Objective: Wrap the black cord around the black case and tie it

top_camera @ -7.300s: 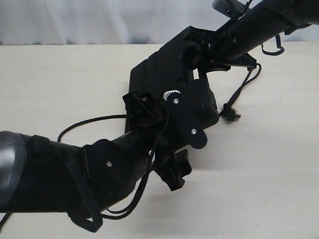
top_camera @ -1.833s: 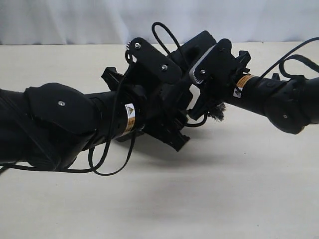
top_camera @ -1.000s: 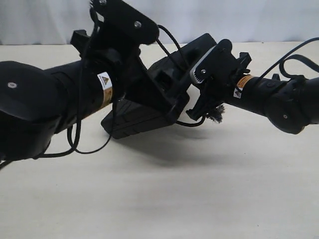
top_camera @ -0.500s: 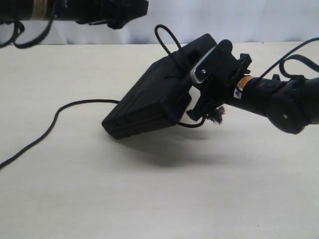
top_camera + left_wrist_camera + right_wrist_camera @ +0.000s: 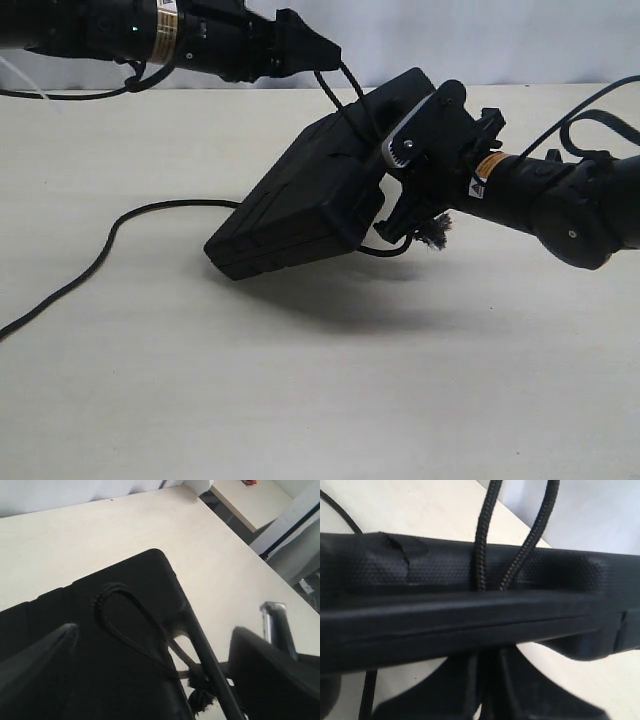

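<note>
The black case [image 5: 300,200] stands tilted, its lower left corner on the table and its right end raised. The black cord [image 5: 150,208] trails left across the table, arches in a loop [image 5: 335,75] above the case's upper edge and ends in a frayed tuft [image 5: 436,232]. My right gripper [image 5: 398,222] sits at the raised end; in its wrist view two cord strands [image 5: 482,540] cross the case edge [image 5: 470,570] and run down into its shut fingers [image 5: 487,680]. My left gripper [image 5: 305,45] hovers open just above the loop [image 5: 107,587], fingers wide apart over the case [image 5: 50,610].
The pale table [image 5: 400,400] stretches in front of and to the left of the case. The left arm reaches in from the upper left along the back, the right arm [image 5: 560,200] from the right edge with its cables looping behind.
The left arm lifted off the case to the top of the view, then slid right toward the cord loop. Case, cord and right gripper moved earlier but have lately stayed put.
</note>
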Robot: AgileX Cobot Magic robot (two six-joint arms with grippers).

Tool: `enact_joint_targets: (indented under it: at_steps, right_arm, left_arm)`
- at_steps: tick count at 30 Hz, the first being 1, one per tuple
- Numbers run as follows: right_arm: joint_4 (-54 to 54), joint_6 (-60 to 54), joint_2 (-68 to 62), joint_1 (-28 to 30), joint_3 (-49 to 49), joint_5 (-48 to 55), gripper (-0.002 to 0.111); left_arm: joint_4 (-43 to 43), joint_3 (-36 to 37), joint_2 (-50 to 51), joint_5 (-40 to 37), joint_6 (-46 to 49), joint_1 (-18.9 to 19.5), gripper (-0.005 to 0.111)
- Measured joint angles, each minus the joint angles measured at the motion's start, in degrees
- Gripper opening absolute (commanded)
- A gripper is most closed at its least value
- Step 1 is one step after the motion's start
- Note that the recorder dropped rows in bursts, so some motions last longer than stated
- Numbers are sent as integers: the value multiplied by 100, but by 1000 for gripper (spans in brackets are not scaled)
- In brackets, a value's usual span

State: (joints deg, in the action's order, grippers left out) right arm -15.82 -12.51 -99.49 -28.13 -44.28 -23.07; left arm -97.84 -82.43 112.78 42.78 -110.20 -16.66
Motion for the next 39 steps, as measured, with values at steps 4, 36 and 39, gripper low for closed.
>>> enact_joint_targets:
  at_steps: [4,36,39]
  right_arm:
    - [0,0,0,0,0,0,4]
    - [966,-108,127,0,0,620,64]
    - [1366,-412,458,11,0,1344,66]
  left_arm:
    - [208,-271,355,-93,-106,0,74]
    - [816,-769,1104,767,-26,0,0]
    - [816,-769,1104,801,-26,0,0]
